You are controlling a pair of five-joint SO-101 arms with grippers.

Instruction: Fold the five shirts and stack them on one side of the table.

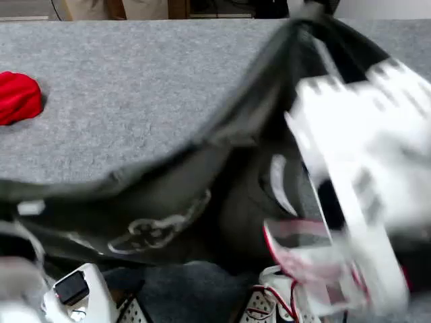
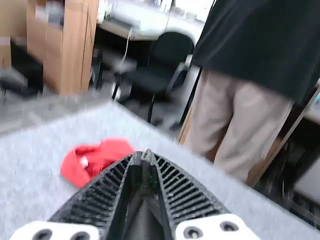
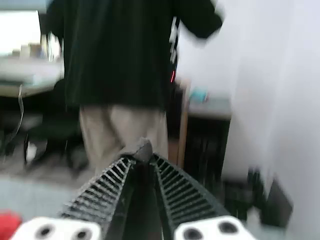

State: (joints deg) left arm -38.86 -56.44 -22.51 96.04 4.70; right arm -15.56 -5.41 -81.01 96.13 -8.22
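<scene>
A dark grey shirt (image 1: 202,175) with a pale print hangs stretched in the air above the grey table (image 1: 135,87), running from the near left up to the far right in the high view. My left gripper (image 2: 142,156) is shut, with dark cloth between its ribbed fingers. My right gripper (image 3: 144,151) is also shut and pinches a small fold of the dark shirt at its tip. A crumpled red shirt (image 1: 17,97) lies on the table at the far left, and appears beyond the left gripper as the red shirt (image 2: 95,159).
A blurred white arm (image 1: 363,161) crosses the right side of the high view. At the near edge are the right arm's white base with red wires (image 1: 283,299) and a dark bluish cloth (image 1: 188,289). The base of another arm (image 1: 77,289) stands at the near left.
</scene>
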